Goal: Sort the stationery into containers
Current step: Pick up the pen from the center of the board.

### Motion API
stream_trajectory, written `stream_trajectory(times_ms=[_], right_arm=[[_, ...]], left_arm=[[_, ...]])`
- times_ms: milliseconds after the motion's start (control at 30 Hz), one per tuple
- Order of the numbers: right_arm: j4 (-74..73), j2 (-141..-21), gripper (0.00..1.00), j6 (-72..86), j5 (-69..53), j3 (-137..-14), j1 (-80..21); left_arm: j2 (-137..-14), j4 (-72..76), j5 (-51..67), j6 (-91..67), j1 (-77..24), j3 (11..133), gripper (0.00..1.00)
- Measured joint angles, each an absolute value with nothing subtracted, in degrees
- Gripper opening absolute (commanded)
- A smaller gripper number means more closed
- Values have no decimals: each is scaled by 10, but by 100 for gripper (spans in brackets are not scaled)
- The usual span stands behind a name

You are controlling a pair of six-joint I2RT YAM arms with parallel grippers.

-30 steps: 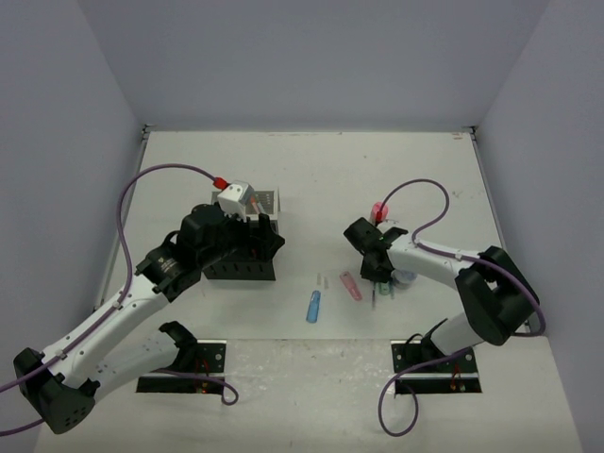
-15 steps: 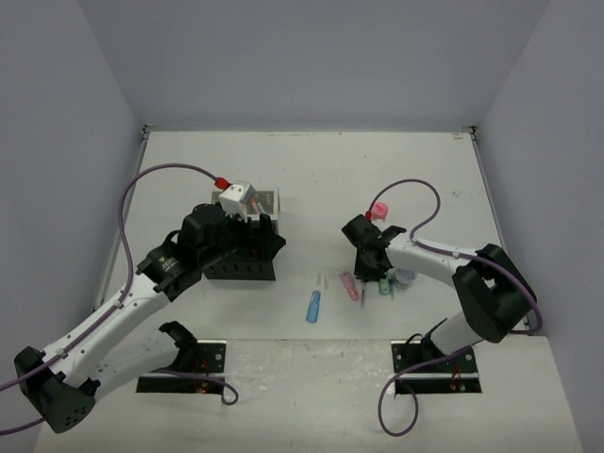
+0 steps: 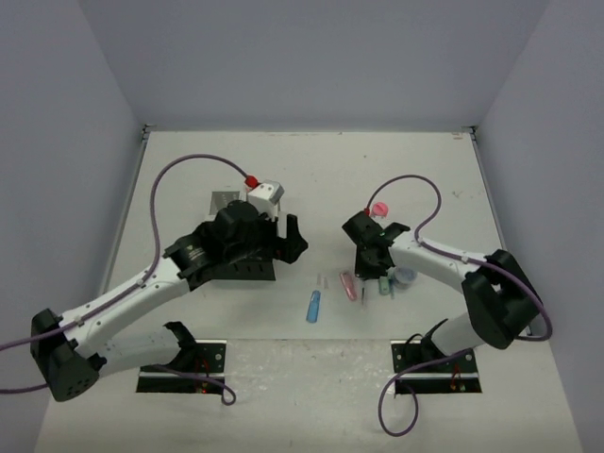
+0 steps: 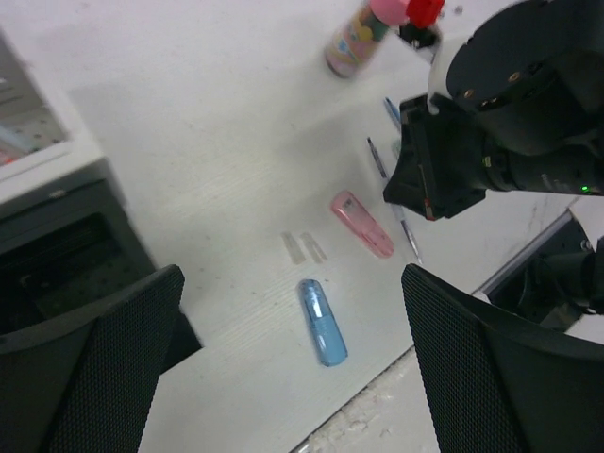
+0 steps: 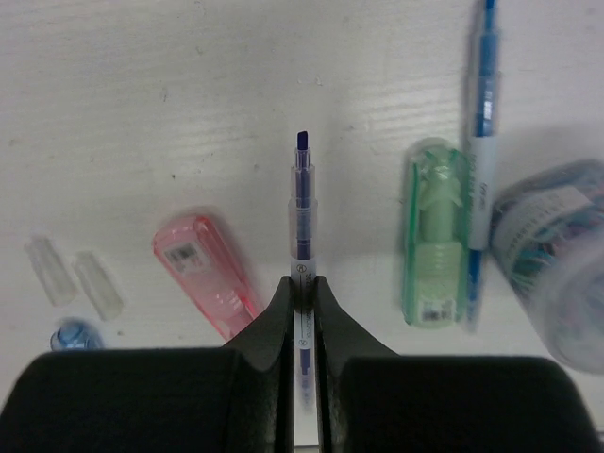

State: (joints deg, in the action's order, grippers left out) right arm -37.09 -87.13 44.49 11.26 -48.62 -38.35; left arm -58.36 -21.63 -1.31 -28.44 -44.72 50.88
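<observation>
My right gripper [image 5: 302, 288] is shut on a thin clear pen with blue ink [image 5: 302, 203], held low over the table; in the top view the gripper [image 3: 366, 269] is among the stationery. Beside it lie a pink capsule piece [image 5: 206, 274], a green piece [image 5: 433, 231], a blue pen [image 5: 483, 104] and the round tub [image 5: 557, 255]. My left gripper [image 4: 293, 377] is open and empty above a blue capsule piece [image 4: 323, 323]. In the top view it [image 3: 288, 241] is just right of the organiser [image 3: 236, 267].
A pink-capped bottle [image 3: 379, 209] stands behind the right gripper. Two small clear caps [image 4: 304, 247] lie between the blue capsule and the pink piece [image 4: 361, 225]. The organiser's white mesh part [image 3: 226, 200] is at the back. The arm base plates [image 3: 434, 359] line the near edge.
My left arm has swung right, from over the organiser towards the table's middle. My right gripper has shifted slightly left, staying among the stationery.
</observation>
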Motion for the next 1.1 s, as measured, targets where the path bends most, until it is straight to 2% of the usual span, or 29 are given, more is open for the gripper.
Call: stream_trajectory(times_ms=[133,267,367,400,433,467,533,733,1100], right_arm=[[-425,-762,0,447,140,-490,-389],[-469,-641,0,449,162,-505,-390],[-504,-559,0,449,176,-505,-390],[-516,-538,0,449,182,-505,-390],[-530,-518,0,449,187,-505,-390],[-541,-501,0,449,189,-505,-390],[-558,-481,0,448,191,-505,-390],[-568,-468,0,441,190,-505,-390],[-568,-464,0,436,188,-505,-391]], left_arm=[[-691,-211,-59,-321,-527,562,100],[-749,-207,-92,-366,-548,567,95],[-804,-205,-123,-402,-562,583,81],[-826,-205,-131,-415,-570,592,70],[-848,-204,-137,-425,-576,601,70],[-874,-204,-143,-434,-583,611,54],[-916,-204,-152,-453,-592,623,47],[-997,-262,-213,-506,-612,658,48],[-1031,-307,-264,-549,-625,684,43]])
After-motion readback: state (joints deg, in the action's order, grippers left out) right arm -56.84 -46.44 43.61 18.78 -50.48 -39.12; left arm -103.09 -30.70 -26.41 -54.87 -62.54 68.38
